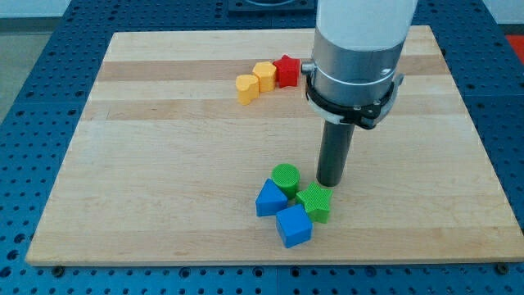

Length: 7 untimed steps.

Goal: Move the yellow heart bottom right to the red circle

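Note:
The yellow heart [246,88] lies near the view's top, left of centre. It touches a yellow hexagon-like block [264,75], which touches a red star [286,70] on its right. No red circle shows; the arm's body hides part of the board at the upper right. My tip [328,183] rests on the board well below and to the right of the heart. It sits just right of a green circle [285,177] and just above a green star [314,202].
A blue triangle-like block [268,199] and a blue cube [293,226] sit with the green blocks in a tight cluster near the board's [147,164] bottom edge. A blue perforated table surrounds the board.

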{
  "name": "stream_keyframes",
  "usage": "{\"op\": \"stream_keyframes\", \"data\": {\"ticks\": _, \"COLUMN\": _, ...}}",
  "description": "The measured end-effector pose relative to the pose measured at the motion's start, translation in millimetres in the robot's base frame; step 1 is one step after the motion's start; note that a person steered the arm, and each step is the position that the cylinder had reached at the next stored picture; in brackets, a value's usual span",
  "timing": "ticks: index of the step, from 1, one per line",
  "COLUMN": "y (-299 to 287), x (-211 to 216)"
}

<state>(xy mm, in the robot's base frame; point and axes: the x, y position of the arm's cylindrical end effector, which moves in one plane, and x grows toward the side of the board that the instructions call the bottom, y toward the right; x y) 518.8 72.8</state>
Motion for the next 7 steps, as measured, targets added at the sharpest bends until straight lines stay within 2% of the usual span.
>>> {"op": "stream_keyframes", "data": {"ticks": 2, "y": -20, "x": -8}}
{"op": "stream_keyframes", "data": {"ticks": 3, "y": -22, "x": -30}}
{"op": "stream_keyframes", "data": {"ticks": 4, "y": -48, "x": -63}}
{"op": "stream_keyframes", "data": {"ticks": 6, "y": -170, "x": -92}}
{"op": "stream_keyframes", "data": {"ticks": 7, "y": -206, "x": -107}}
